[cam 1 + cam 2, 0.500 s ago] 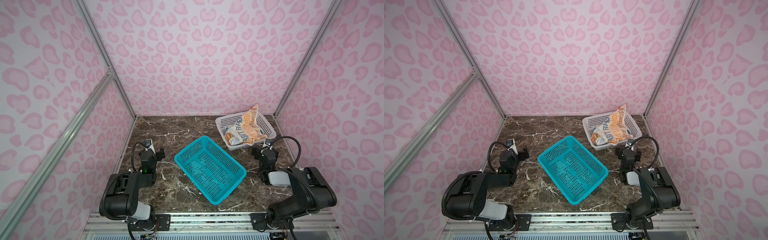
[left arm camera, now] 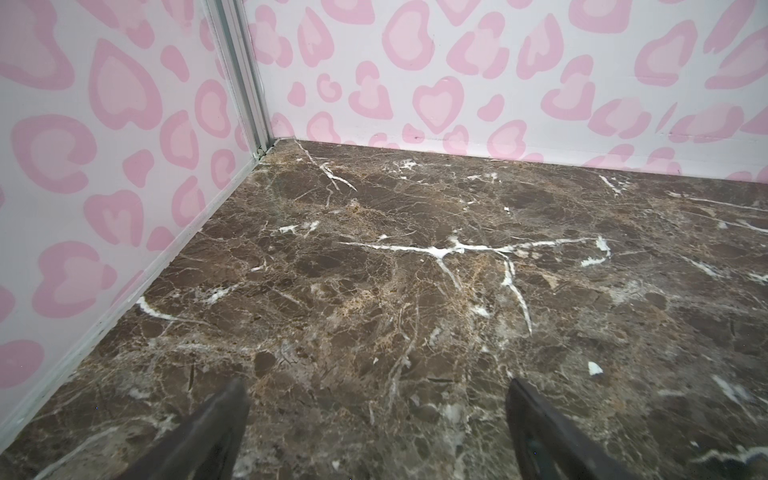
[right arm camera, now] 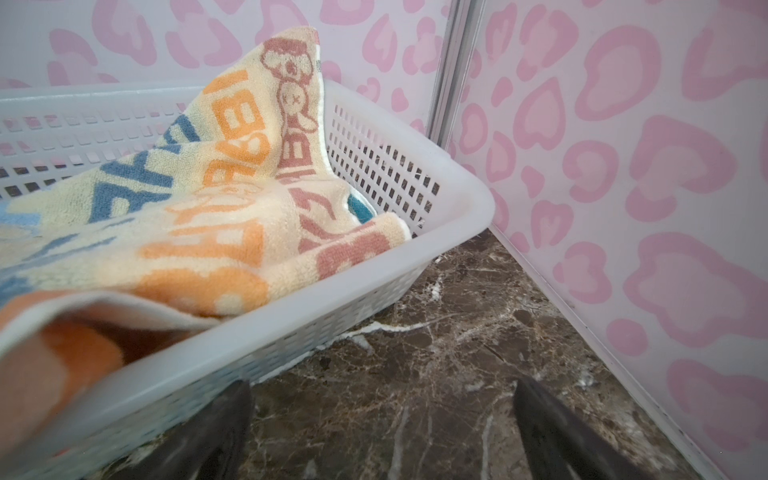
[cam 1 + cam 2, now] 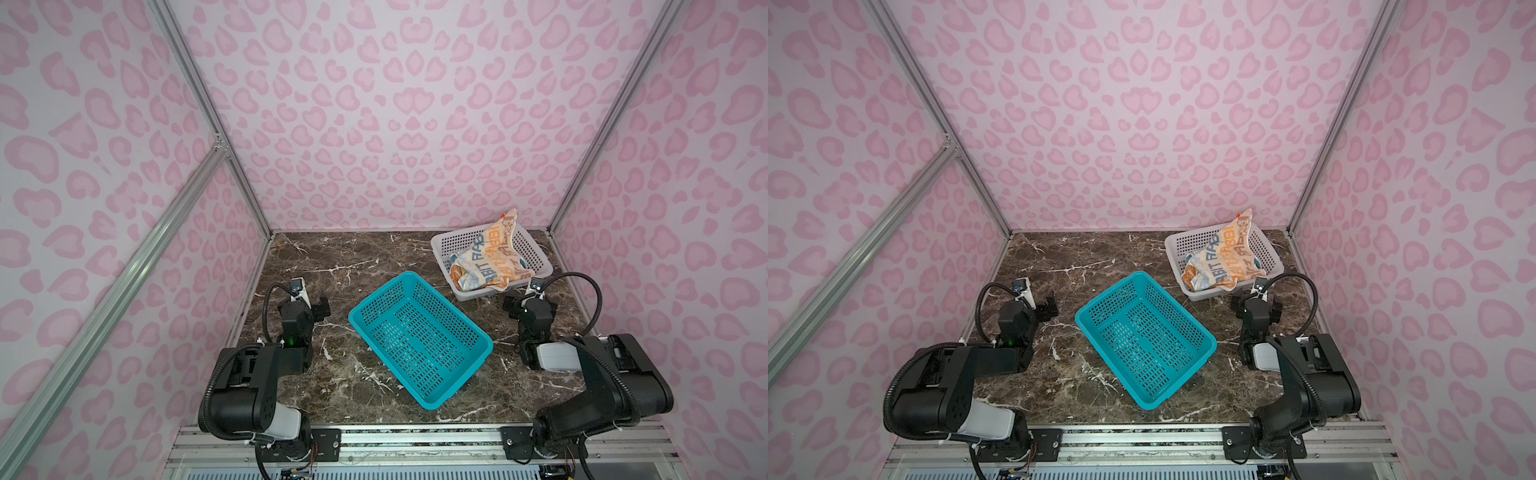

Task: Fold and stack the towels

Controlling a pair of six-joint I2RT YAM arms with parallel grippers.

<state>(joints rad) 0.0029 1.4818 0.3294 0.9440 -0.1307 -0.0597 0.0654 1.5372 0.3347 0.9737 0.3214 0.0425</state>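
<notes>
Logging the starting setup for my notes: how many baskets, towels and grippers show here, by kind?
Baskets: 2 (teal basket, white basket)
Towels: 1 clearly, the cream towel; whatever lies under it can't be counted
Grippers: 2 (left gripper, right gripper), both open
Total: 5

The towels lay heaped in the corner basket at the table's far right. The centre basket sat nearer and leftward, apart from it, between the left hand and right hand.
</notes>
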